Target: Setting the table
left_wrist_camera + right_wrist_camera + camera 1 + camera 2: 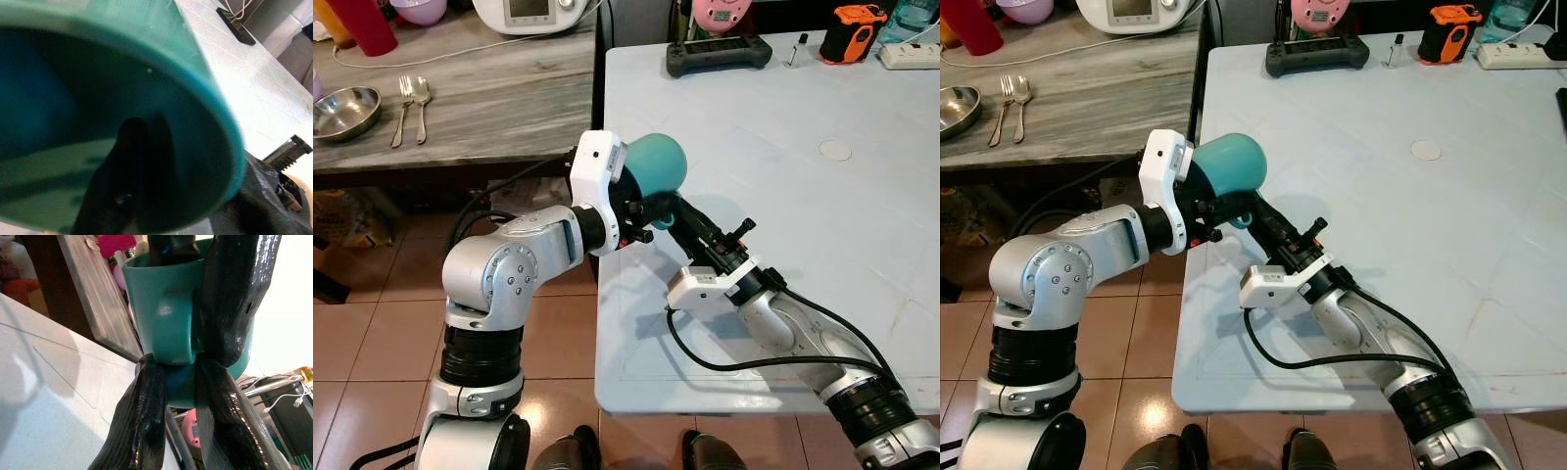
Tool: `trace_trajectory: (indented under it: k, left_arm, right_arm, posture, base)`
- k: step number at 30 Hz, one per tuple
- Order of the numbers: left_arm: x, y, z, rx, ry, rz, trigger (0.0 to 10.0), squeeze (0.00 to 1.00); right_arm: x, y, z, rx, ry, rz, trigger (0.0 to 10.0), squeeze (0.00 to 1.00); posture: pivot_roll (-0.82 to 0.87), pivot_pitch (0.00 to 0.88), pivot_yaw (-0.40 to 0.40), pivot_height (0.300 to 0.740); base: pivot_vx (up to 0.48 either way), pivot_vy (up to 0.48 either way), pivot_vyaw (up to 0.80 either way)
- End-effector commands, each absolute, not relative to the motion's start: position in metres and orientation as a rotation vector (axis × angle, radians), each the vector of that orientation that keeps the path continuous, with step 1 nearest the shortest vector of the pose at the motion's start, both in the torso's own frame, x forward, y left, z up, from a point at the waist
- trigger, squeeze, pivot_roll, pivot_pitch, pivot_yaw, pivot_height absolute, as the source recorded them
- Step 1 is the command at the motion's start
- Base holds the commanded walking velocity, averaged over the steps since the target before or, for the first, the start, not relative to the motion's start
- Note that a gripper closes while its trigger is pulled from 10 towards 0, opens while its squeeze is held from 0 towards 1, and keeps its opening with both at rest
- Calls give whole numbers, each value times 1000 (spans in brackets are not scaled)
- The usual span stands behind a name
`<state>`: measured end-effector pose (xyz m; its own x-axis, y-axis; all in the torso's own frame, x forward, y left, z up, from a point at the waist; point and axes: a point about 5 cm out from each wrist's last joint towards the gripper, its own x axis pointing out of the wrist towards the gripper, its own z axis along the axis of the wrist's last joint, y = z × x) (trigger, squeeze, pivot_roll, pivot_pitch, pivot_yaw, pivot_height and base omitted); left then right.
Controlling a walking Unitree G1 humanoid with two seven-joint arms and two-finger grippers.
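You're over the near-left corner of the pale bench [822, 225], with the grey wooden bench [489, 88] off to your left carrying a steel bowl [344, 110] and a fork and spoon [411, 103].

Between the arms, in the air above that corner, hangs the teal mug [658, 166], lying on its side. It looks like smooth plastic or glazed ware: light, stiff and slick, so I'd expect it to twist if pinched on the round wall alone.

Your left gripper [636, 211] has it by the rim, one finger [132, 181] reaching inside the cup and the wall caught between the pair.

Your right gripper [178, 377] comes in from below, fingers [142, 421] narrowed either side of the handle [168, 328] and touching it.

That handle is your best hold; the rim is second best. Don't let go with the left until the right is firmly seated.
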<state>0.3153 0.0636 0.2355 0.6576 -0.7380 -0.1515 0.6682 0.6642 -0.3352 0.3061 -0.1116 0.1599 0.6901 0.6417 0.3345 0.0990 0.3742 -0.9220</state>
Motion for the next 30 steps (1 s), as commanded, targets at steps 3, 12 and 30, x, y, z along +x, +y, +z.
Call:
trace_trajectory:
  k: [3, 12, 30]
  left_arm:
    - [327, 85, 230, -211, 295, -696, 10000, 1000]
    - [333, 109, 234, -210, 242, -633, 10000, 1000]
    - [283, 116, 213, -332, 403, -904, 10000, 1000]
  right_arm:
    - [300, -99, 186, -1099, -914, 359, 0, 0]
    - [295, -109, 182, -1090, -875, 313, 0, 0]
    - [279, -182, 179, -1203, -680, 77, 0, 0]
  posture:
    - [-164, 180, 94, 740]
    - [-159, 174, 83, 740]
    - [-177, 174, 91, 740]
  base:
    - [0, 0, 0]
    - [0, 0, 0]
    - [0, 0, 0]
